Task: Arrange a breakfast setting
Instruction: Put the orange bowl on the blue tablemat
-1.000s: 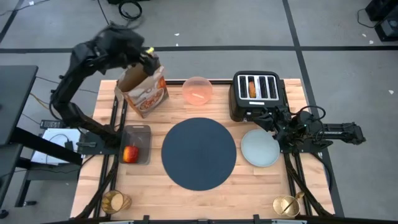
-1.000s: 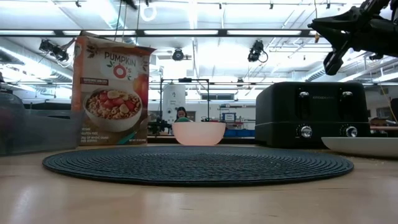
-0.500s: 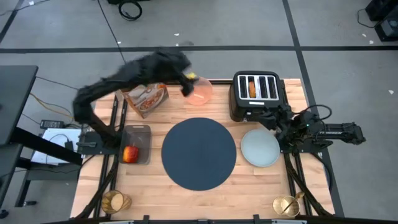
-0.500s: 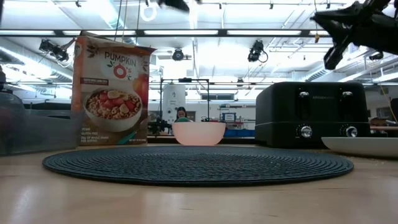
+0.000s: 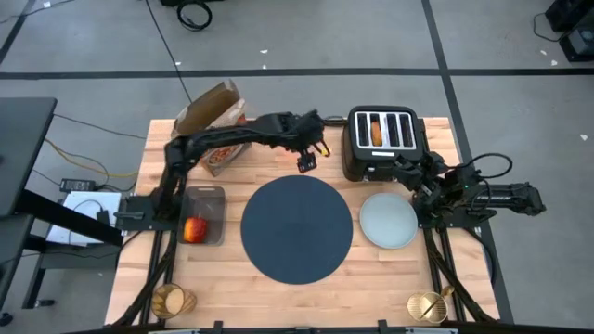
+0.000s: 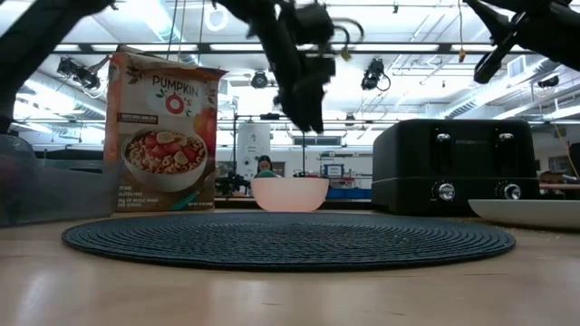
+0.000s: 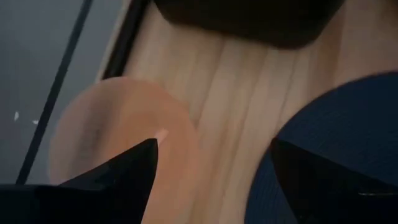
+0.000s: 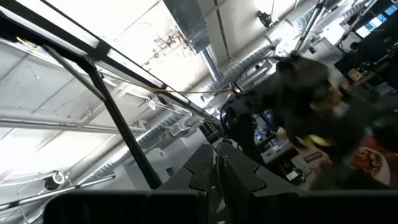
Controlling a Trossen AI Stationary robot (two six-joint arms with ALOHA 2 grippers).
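The translucent pink bowl (image 6: 290, 194) (image 7: 112, 137) stands on the wood just beyond the navy placemat (image 5: 297, 229); my left arm covers it in the high view. My left gripper (image 5: 307, 161) (image 6: 310, 116) (image 7: 211, 180) hangs open above the bowl's near right side, tilted down, touching nothing. The blue-grey plate (image 5: 387, 221) lies right of the mat. A bagel (image 5: 376, 133) sticks up from a toaster slot. The red apple (image 5: 195, 229) sits in a clear tub. An amber cup (image 5: 174, 300) stands near left. My right gripper (image 5: 408, 176) (image 8: 217, 168) waits shut beside the toaster, tipped upward.
The black toaster (image 5: 380, 139) stands at the far right. An open cereal box (image 5: 215, 125) stands at the far left, behind my left arm. A gold round thing (image 5: 427, 306) is at the near right corner. Bare wood lies before the mat.
My left gripper has swung from above the cereal box toward the table's right and come down, rolling as it went, and now hangs over the bowl by the mat's far edge. My right gripper has tipped a little further upward in place.
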